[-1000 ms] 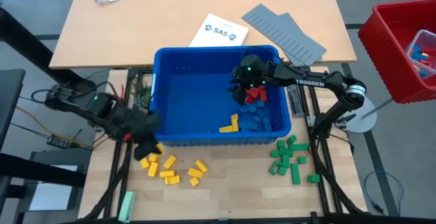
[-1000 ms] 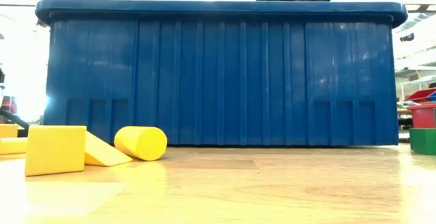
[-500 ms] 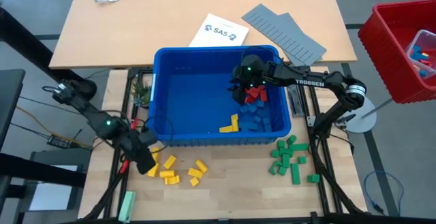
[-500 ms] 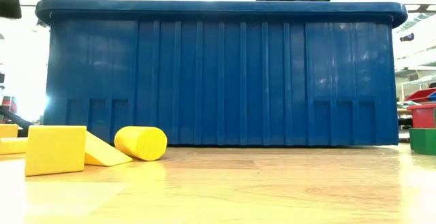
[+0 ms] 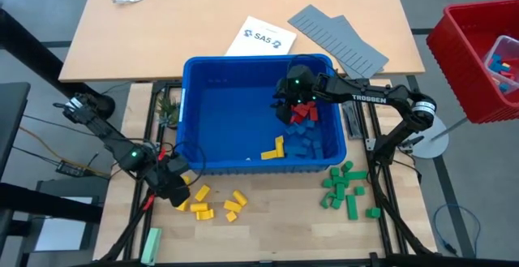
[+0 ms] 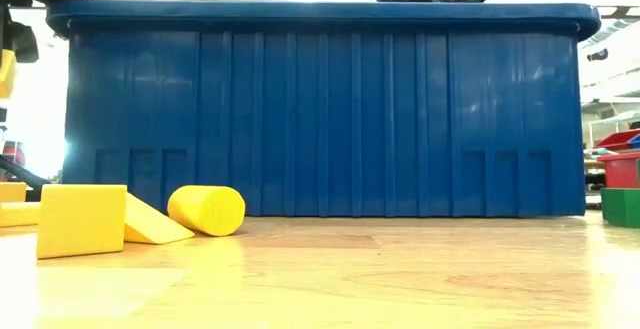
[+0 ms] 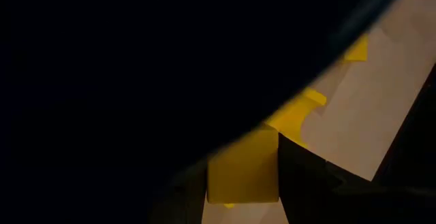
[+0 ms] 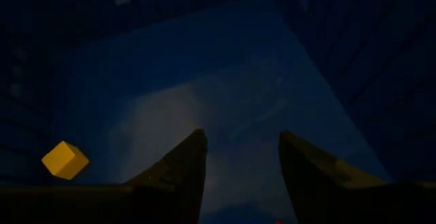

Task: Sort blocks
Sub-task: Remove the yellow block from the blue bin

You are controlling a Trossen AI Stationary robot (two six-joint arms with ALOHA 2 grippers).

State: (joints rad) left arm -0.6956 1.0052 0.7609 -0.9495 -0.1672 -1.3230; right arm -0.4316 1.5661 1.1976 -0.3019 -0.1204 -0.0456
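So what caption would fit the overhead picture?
Left gripper carries a yellow block to the yellow pile; right gripper hovers inside the blue bin.

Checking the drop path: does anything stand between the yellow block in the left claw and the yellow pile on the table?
Nothing visible does. The left claw, holding the yellow block, is outside the blue bin, in front of its front wall, right beside the yellow pile.

Blue bin [image 5: 243, 109] floor's left half seemingly open.
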